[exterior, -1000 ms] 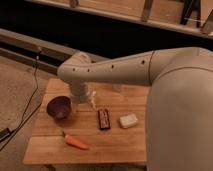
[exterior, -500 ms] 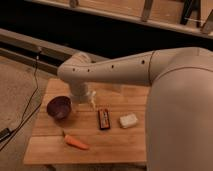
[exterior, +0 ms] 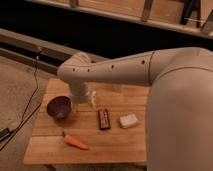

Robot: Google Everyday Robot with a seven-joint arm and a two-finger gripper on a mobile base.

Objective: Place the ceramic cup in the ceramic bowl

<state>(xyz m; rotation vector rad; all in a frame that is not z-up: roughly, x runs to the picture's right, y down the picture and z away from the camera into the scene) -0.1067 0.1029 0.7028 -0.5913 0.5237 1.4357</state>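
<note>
The dark maroon ceramic bowl (exterior: 59, 106) sits on the left part of the wooden table (exterior: 125, 145). My white arm reaches in from the right and bends down just to the right of the bowl. The gripper (exterior: 82, 101) hangs there, well above the table and close to the bowl's right rim. A small pale upright shape (exterior: 91, 98) shows at the gripper's right side. I cannot tell whether it is the ceramic cup or part of the gripper. No other cup shows on the table.
An orange carrot (exterior: 76, 142) lies near the table's front left. A dark snack bar (exterior: 104, 119) and a small white block (exterior: 128, 120) lie mid-table. A black cable (exterior: 31, 95) runs over the floor at left. A dark wall rail stands behind.
</note>
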